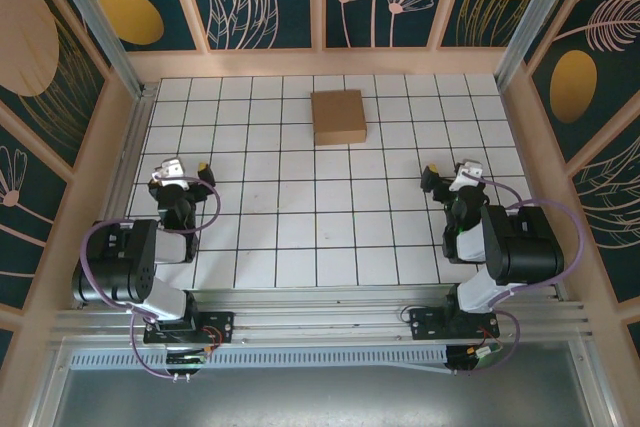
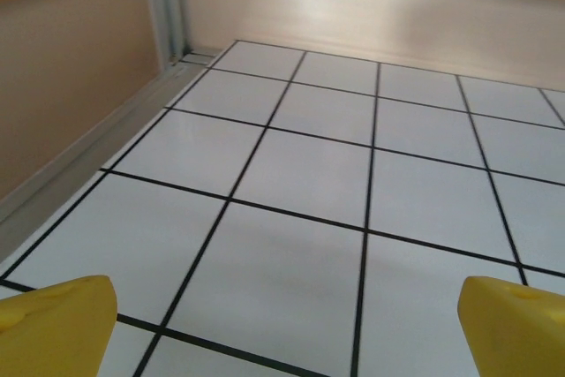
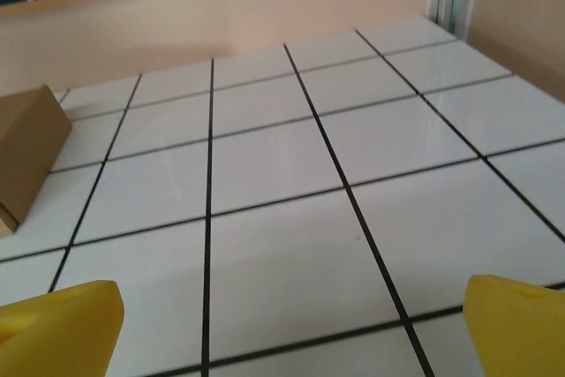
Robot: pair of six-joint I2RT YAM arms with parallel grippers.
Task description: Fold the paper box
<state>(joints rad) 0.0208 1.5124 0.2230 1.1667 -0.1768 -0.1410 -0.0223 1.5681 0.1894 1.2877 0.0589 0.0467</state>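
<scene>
The paper box (image 1: 338, 116) lies folded shut as a brown box with clear height on the tiled table, far of centre, with no gripper touching it. Its near corner shows at the left edge of the right wrist view, paper box (image 3: 26, 152). My left gripper (image 1: 187, 166) is raised at the near left, well away from the box. In its wrist view the left gripper (image 2: 282, 333) stands open, yellow fingertips (image 2: 57, 324) wide apart over bare tiles. My right gripper (image 1: 450, 176) sits at the near right. The right gripper (image 3: 287, 328) is open too, with nothing between its fingertips (image 3: 516, 320).
The white gridded table (image 1: 300, 197) is fenced by pale wooden walls (image 1: 320, 62) at the back and both sides. Metal posts stand at the back corners (image 1: 100, 17). The arm bases (image 1: 150, 287) occupy the near edge.
</scene>
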